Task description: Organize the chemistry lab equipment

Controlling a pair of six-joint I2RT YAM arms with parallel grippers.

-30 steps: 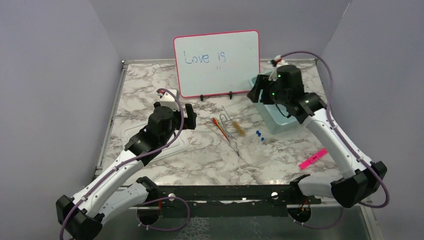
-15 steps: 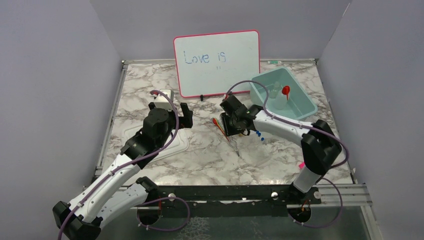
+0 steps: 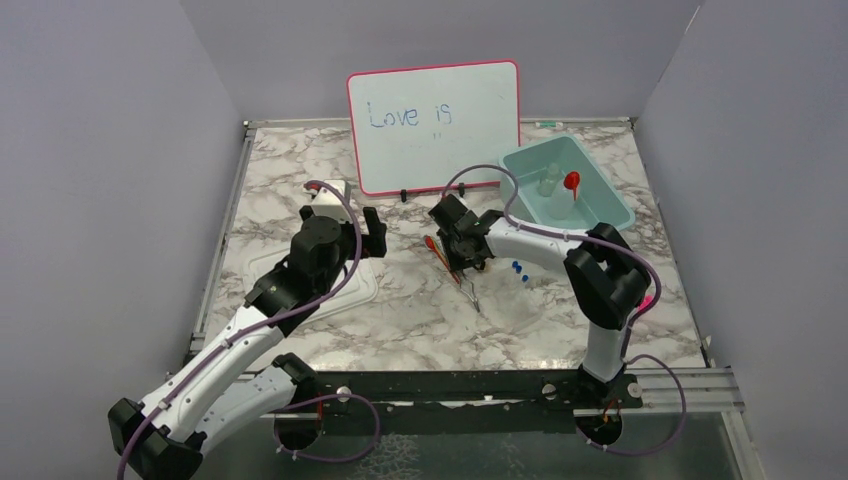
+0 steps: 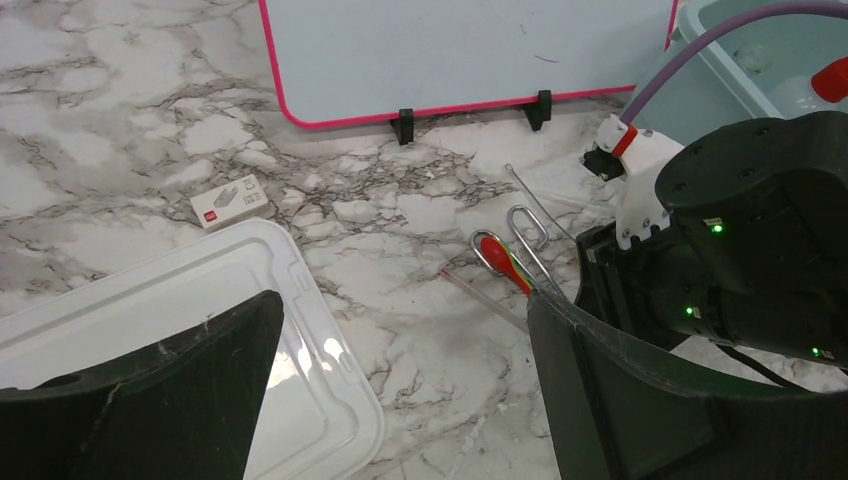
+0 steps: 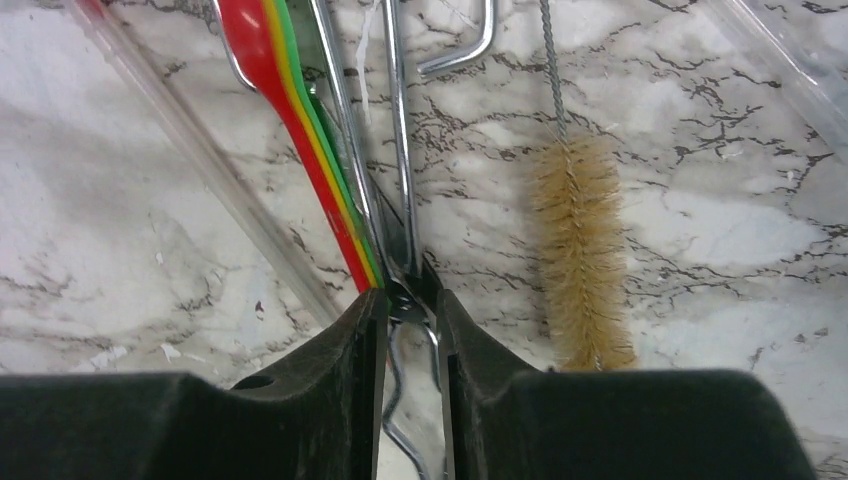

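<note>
Marble tabletop (image 3: 285, 180), "Love is" whiteboard (image 3: 433, 125), right hand (image 5: 410, 300) tight on metal tweezers (image 5: 402, 190).

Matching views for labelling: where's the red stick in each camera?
Top external: red stick mid-table, in front of the whiteboard.
Left wrist: right of centre, beside metal loops.
Right wrist: upper left, running down to the right gripper.
Shared landmark: tweezers lying alongside it.

The wire brush (image 5: 582, 250) is tan-bristled, sticks (image 5: 310, 160) red-yellow-green, table (image 5: 700, 220) grey-veined white.
</note>
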